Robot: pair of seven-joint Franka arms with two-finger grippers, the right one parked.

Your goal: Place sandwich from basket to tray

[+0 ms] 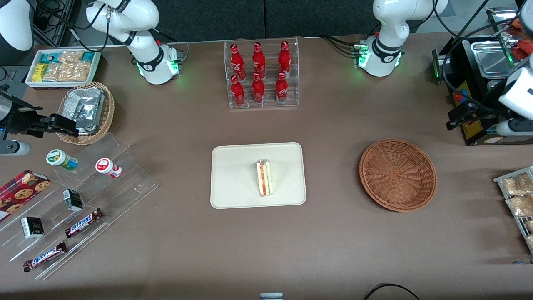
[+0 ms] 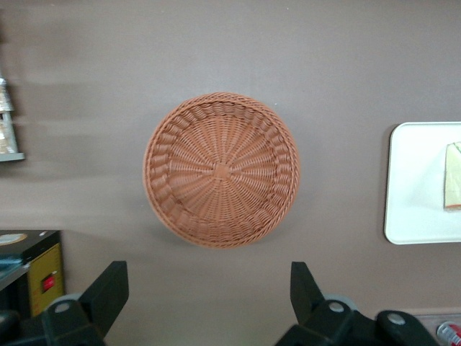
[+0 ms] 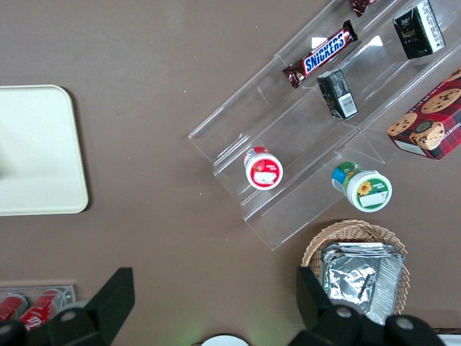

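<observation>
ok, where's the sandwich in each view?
Front view: sandwich lies on the tray, beside the empty basket.
Left wrist view: only its edge shows, on the tray; the open hand hangs near the basket.
Right wrist view: not visible.
Shared landmark: the tray.

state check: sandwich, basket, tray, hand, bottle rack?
sandwich: on the tray, standing on edge, wrapped, filling stripe up
basket: empty, upright, on the table toward the working arm's end
tray: flat on the table, holds only the sandwich
hand: open, holding nothing, raised above the table beside the basket
bottle rack: six red bottles, all upright, capped
</observation>
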